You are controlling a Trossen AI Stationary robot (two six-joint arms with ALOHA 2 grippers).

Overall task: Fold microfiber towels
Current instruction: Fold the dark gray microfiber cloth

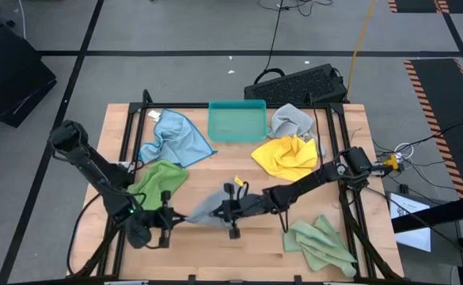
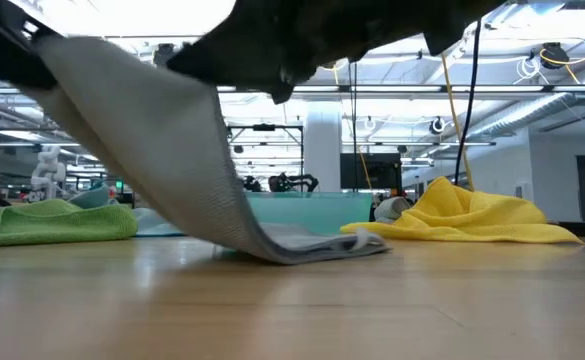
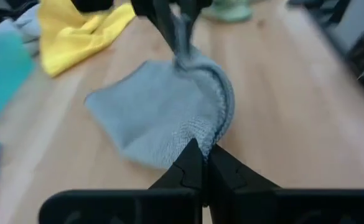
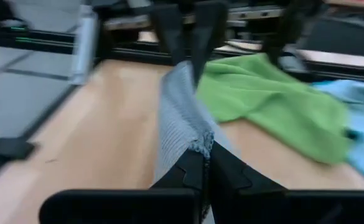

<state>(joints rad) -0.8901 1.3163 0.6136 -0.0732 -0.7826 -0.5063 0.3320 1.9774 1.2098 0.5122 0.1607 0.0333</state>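
Across the wooden surface (image 1: pixel 215 245) five cloths lie loose: a light blue towel (image 1: pixel 176 136) and a bright green towel (image 1: pixel 161 179) on the left, a yellow towel (image 1: pixel 286 157) and a second grey towel (image 1: pixel 291 119) beside the teal tray (image 1: pixel 237 121) at the back, and a pale green towel (image 1: pixel 320 242) at the front right. Between the two arms, at the front middle, the grey towel (image 1: pixel 206 207) hangs stretched, one part raised off the wood while its lower fold drags on the boards, as the low view shows. Its long axis runs left to right, from one tool to the other, so the coming fold turns on bringing those two held ends toward each other or laying them down together. Each arm is equally near, since each already has an edge. The left tool (image 3: pixel 201 167) is clamped together on one end of the grey cloth, and the right tool (image 4: pixel 204 167) is pinched tight on the opposite end
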